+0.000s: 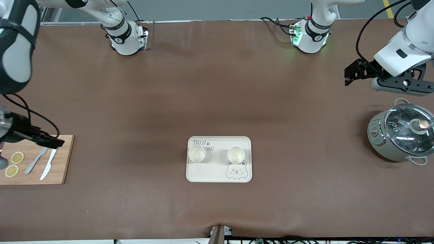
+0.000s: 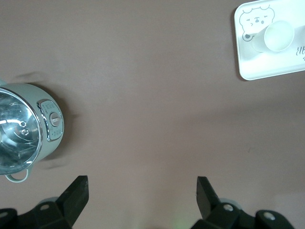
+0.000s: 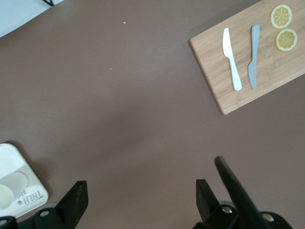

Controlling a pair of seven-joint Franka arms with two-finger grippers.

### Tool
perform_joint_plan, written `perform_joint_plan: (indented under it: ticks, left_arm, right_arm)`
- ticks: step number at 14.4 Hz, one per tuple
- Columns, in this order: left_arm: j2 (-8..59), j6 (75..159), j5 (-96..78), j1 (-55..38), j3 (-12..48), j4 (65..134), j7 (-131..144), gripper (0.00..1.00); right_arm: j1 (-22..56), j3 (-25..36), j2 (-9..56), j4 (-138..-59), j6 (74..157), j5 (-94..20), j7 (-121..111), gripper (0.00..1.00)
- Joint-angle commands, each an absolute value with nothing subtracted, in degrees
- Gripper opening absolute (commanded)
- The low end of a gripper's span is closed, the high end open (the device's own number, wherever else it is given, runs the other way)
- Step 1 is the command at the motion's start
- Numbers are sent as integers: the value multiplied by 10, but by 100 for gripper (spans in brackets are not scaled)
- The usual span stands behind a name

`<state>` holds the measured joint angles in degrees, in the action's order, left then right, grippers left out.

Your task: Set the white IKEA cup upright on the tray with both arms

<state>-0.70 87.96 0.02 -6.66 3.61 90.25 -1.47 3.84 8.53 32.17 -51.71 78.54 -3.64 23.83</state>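
Two cups (image 1: pixel 196 153) stand upright on the tray (image 1: pixel 219 173), mid-bench. Left claw (image 2: pixel 140 191) hangs wide open, empty, by the pot (image 1: pixel 400 136); right claw (image 3: pixel 138 193) gapes empty over the cutting board (image 1: pixel 57 169).

table cover (image 1: pixel 217 95): matt brown, smooth | cutting board (image 1: pixel 62 166): wood | pot lid (image 1: pixel 407 130): glossy glass | tray (image 1: pixel 217 174): matt cream
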Motion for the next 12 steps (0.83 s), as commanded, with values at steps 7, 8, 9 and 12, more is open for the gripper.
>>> perform_joint_plan:
  ticks: [7, 8, 9, 12]
  left_arm:
    - [-7, 881, 14, -64, 37, 895, -15, 100]
    - [-7, 880, 14, -64, 36, 895, -15, 100]
    - [-7, 880, 14, -64, 35, 895, -15, 100]
    - [-7, 881, 13, -63, 35, 895, -15, 100]
  right_arm:
    - [-13, 78, 91, -929, 1018, -43, 89, 100]
    - [-14, 78, 87, -938, 1018, -40, 54, 100]
    - [-14, 78, 87, -938, 1014, -34, 32, 100]
    - [-14, 78, 85, -936, 1012, -33, 19, 100]
